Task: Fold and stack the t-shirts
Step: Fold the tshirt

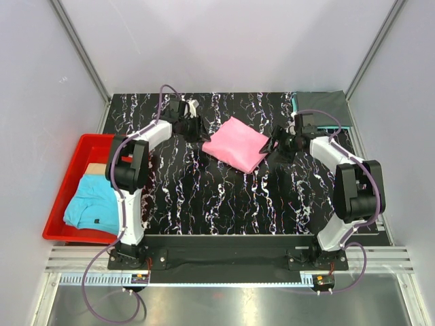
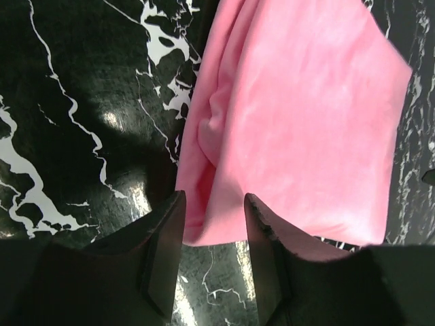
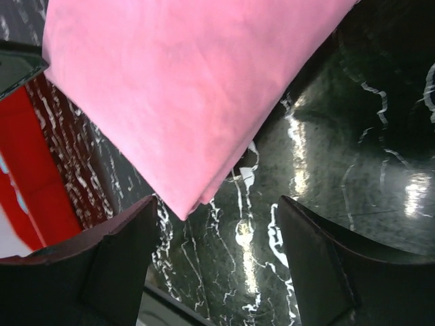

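A bright pink t-shirt [image 1: 236, 144] lies folded into a rectangle on the black marbled table, set at a slant near the back middle. My left gripper [image 1: 198, 129] is at its left corner. In the left wrist view that gripper [image 2: 214, 198] is open, with the near edge of the pink shirt [image 2: 299, 115] lying on the table between its fingertips. My right gripper [image 1: 274, 144] is at the shirt's right corner. It stands open [image 3: 217, 202] and wide, and the pink shirt's [image 3: 183, 88] pointed corner lies just inside the left finger [image 3: 126, 251]. A light blue t-shirt [image 1: 92, 202] with a small dark mark lies crumpled in the red bin.
The red plastic bin [image 1: 60, 204] stands at the table's left edge and shows in the right wrist view [image 3: 34, 170]. A dark grey cloth [image 1: 321, 103] with a teal edge lies at the back right corner. Grey walls close in the table on three sides.
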### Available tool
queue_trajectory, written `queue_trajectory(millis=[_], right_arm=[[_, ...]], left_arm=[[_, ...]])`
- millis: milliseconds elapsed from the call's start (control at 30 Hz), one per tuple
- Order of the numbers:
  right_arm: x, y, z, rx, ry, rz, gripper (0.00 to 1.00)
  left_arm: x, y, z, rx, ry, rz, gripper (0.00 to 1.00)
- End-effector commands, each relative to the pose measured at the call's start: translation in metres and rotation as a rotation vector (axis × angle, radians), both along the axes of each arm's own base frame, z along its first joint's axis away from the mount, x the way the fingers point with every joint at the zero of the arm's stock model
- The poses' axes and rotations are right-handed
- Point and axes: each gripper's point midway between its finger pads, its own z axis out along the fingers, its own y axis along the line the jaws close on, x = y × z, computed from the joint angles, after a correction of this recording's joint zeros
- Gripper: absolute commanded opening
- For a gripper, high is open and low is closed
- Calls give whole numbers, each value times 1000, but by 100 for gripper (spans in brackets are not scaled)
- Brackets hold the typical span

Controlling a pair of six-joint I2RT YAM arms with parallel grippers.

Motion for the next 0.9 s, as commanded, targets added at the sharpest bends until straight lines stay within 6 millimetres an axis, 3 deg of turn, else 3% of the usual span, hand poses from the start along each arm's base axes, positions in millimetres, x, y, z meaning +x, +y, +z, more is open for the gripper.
queue_trajectory(millis=[0, 367, 600, 733, 867], right_arm=[[-5, 23, 10, 137, -21, 47, 78], [-4, 54, -16, 198, 89, -100, 76], [-5, 60, -31, 185, 129, -174, 74], [-4, 64, -34, 196, 131, -152, 61], [-9, 63, -35, 168, 113, -94, 27]], left_arm=[[2, -4, 8, 20, -64, -59, 45], [10, -13, -5, 9, -12, -92, 45], [6, -16, -4, -18, 2, -101, 43], [3, -17, 3, -29, -2, -107, 36], [-9, -18, 5, -48, 30, -106, 17]])
